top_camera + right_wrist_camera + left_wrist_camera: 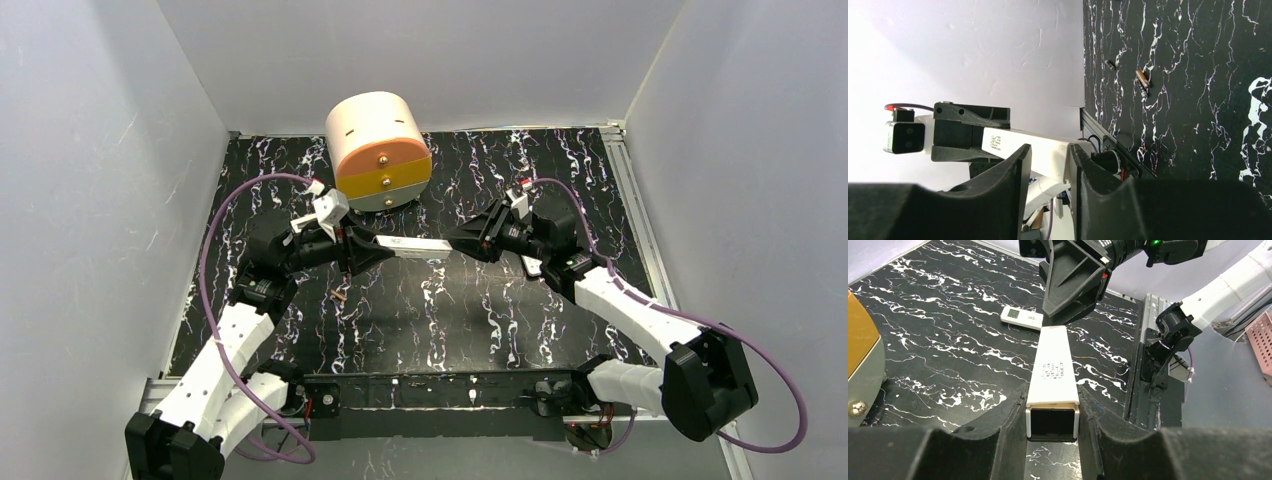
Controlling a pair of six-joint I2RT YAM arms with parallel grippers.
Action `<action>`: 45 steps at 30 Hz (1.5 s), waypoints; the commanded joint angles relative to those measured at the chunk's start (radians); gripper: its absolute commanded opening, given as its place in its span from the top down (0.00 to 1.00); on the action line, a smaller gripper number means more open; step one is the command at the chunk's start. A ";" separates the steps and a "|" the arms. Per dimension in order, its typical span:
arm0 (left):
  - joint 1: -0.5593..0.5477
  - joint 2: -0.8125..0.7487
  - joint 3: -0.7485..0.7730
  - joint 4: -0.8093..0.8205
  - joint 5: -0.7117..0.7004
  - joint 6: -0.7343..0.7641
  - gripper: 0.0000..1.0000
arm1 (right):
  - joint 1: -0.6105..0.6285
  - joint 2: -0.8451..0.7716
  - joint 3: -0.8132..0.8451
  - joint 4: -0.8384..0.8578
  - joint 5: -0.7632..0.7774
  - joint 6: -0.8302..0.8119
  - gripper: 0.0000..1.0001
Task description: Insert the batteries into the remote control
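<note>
While you hold the bar, step: pre-loading by my read; batteries not in yet.
left gripper [1052,390]: closed on one end of the bar [1053,357], hollow end facing its camera.
right gripper [1050,150]: closed on the far end; bar looks lifted off the bench [948,345].
remote [1021,316]: face up on the bench below the right gripper, no gripper on it.
batteries [340,295]: loose on the bench near the left arm, apart from the remote.
next: you likely free a gripper, set the bar down, then pinch a battery; it's tiny, so align precisely.
</note>
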 commanded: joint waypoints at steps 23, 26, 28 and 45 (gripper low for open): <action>-0.004 0.001 0.017 -0.098 0.042 0.062 1.00 | 0.012 -0.040 -0.144 0.344 0.062 0.198 0.63; -0.003 -0.001 0.017 -0.098 0.052 0.060 1.00 | 0.013 -0.017 -0.134 0.340 0.076 0.188 0.65; -0.004 -0.004 0.015 -0.098 0.055 0.058 1.00 | 0.012 -0.004 -0.127 0.345 0.082 0.186 0.67; -0.004 -0.036 0.029 -0.163 -0.008 0.074 1.00 | -0.074 -0.033 -0.256 0.513 0.075 0.327 0.99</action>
